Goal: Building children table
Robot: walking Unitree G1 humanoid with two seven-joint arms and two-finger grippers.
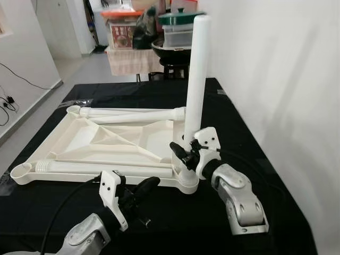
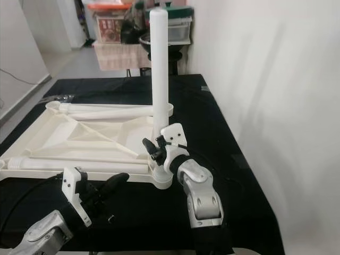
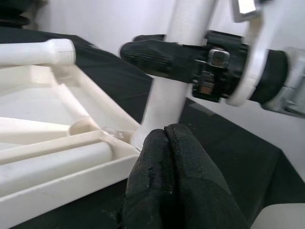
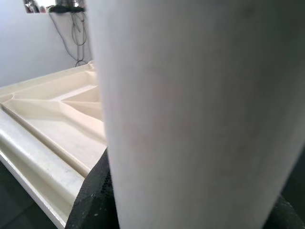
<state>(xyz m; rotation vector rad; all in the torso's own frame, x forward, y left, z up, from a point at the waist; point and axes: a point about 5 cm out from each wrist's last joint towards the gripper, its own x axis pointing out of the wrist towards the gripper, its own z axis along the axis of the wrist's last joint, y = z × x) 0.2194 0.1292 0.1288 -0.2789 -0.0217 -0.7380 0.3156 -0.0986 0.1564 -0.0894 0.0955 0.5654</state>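
- The white tabletop (image 1: pixel 106 139) lies upside down on a black-covered table (image 1: pixel 249 149), its ribbed underside facing up
- One white leg (image 1: pixel 195 79) stands upright in the tabletop's near right corner socket (image 1: pixel 187 180)
- The right gripper (image 1: pixel 183 151) is clenched around that upright leg low down, just above the socket; in the right wrist view the leg (image 4: pixel 190 114) blocks the middle and right, with slivers of black finger at its base
- Three more legs lie flat on the underside: two along the far edge (image 1: pixel 133 113), one along the near edge (image 1: pixel 101 168) (its left end sits by the near left corner socket)
- The left gripper (image 1: pixel 146 187) hovers just in front of the tabletop's near edge, close to the upright leg's socket, its fingers (image 3: pixel 176 176) pressed together on nothing
- The left arm's lower part is cut off by the frame
- Beyond the table, stacked containers and a cloth-draped stand (image 1: pixel 130 58) are blurred and hard to make out
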